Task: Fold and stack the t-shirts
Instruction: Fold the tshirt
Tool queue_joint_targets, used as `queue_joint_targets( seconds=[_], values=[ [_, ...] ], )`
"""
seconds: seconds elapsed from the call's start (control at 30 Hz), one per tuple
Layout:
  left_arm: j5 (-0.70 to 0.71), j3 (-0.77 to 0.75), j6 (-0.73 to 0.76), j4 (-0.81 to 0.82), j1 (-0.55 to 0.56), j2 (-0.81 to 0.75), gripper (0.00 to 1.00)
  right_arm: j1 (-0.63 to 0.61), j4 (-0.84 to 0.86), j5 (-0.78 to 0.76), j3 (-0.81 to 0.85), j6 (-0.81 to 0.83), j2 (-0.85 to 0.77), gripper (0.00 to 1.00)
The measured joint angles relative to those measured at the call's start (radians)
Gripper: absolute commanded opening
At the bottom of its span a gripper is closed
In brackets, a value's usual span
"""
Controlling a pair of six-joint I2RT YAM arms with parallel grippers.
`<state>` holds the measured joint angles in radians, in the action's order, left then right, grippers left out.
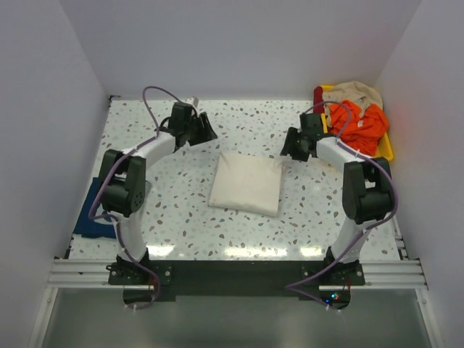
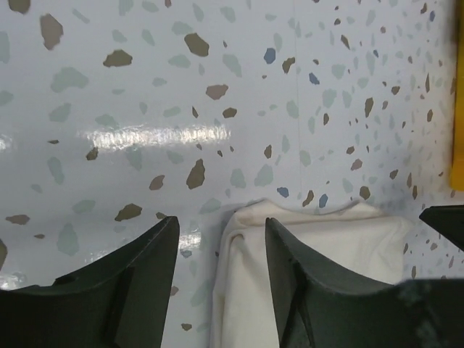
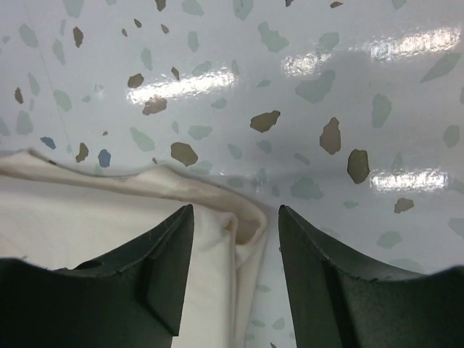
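Since the left gripper and right gripper both stand open and empty at the far corners of the folded cream t-shirt mid-table, I fear a fingertip snagging its edge could spoil the fold.

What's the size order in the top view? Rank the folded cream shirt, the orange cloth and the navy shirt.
1. cream shirt, clearly largest.
2. orange cloth and navy shirt: visible patches look alike; the left arm hides part of the navy one, so no ranking between them.
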<state>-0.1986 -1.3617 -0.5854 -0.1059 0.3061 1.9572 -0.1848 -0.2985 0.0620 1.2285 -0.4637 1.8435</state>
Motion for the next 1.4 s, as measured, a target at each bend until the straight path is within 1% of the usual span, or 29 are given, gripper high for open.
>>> queue_joint_targets(
  seconds=[0.07,0.1,0.13,0.17,0.2,0.23,0.3,0.4,0.47,0.57,0.67,0.77,0.83,1.07,1.23,1.3,1.4],
  values=[
    [0.011,0.001,-0.001,-0.008,-0.012,-0.043,0.46,0.0,-0.016,-0.001,0.0,0.0,-0.039,0.51],
    [0.015,0.006,-0.002,-0.009,-0.013,-0.071,0.33,-0.003,-0.026,-0.001,0.0,-0.002,-0.061,0.49],
    [0.017,0.014,-0.007,-0.008,-0.01,-0.097,0.27,-0.006,-0.023,0.0,-0.009,-0.007,-0.092,0.44],
    [0.022,0.029,-0.009,-0.006,-0.001,-0.133,0.23,-0.013,-0.02,0.0,-0.02,-0.011,-0.121,0.43],
    [0.029,0.05,-0.011,-0.001,0.012,-0.17,0.13,-0.023,-0.019,0.001,-0.038,-0.018,-0.159,0.42],
    [0.034,0.071,-0.016,0.0,0.032,-0.206,0.07,-0.04,-0.018,0.002,-0.055,-0.028,-0.196,0.41],
    [0.037,0.109,-0.033,0.012,0.088,-0.259,0.0,-0.088,-0.01,0.009,-0.073,-0.042,-0.241,0.35],
    [0.012,0.168,-0.06,0.045,0.171,-0.287,0.0,-0.154,0.032,0.039,-0.102,-0.066,-0.247,0.34],
    [-0.027,0.23,-0.081,0.092,0.227,-0.287,0.0,-0.171,0.047,0.057,-0.143,-0.074,-0.245,0.34],
    [-0.084,0.338,-0.107,0.147,0.292,-0.286,0.0,-0.164,0.047,0.061,-0.217,-0.08,-0.236,0.33],
    [-0.133,0.441,-0.133,0.211,0.353,-0.279,0.0,-0.145,0.052,0.062,-0.256,-0.082,-0.187,0.31],
    [-0.172,0.512,-0.16,0.29,0.409,-0.238,0.0,-0.127,0.065,0.067,-0.282,-0.089,-0.139,0.31],
    [-0.171,0.546,-0.176,0.32,0.437,-0.209,0.0,-0.116,0.083,0.081,-0.285,-0.093,-0.137,0.31],
    [-0.116,0.565,-0.223,0.349,0.494,-0.188,0.01,-0.115,0.068,0.087,-0.264,-0.081,-0.129,0.31],
    [-0.093,0.555,-0.235,0.338,0.509,-0.198,0.06,-0.116,0.01,0.088,-0.197,-0.056,-0.129,0.36],
    [-0.08,0.53,-0.234,0.304,0.508,-0.211,0.12,-0.119,-0.014,0.089,-0.169,-0.048,-0.141,0.36],
    [-0.041,0.487,-0.233,0.25,0.5,-0.262,0.16,-0.132,-0.042,0.095,-0.173,-0.049,-0.216,0.36]
  ],
)
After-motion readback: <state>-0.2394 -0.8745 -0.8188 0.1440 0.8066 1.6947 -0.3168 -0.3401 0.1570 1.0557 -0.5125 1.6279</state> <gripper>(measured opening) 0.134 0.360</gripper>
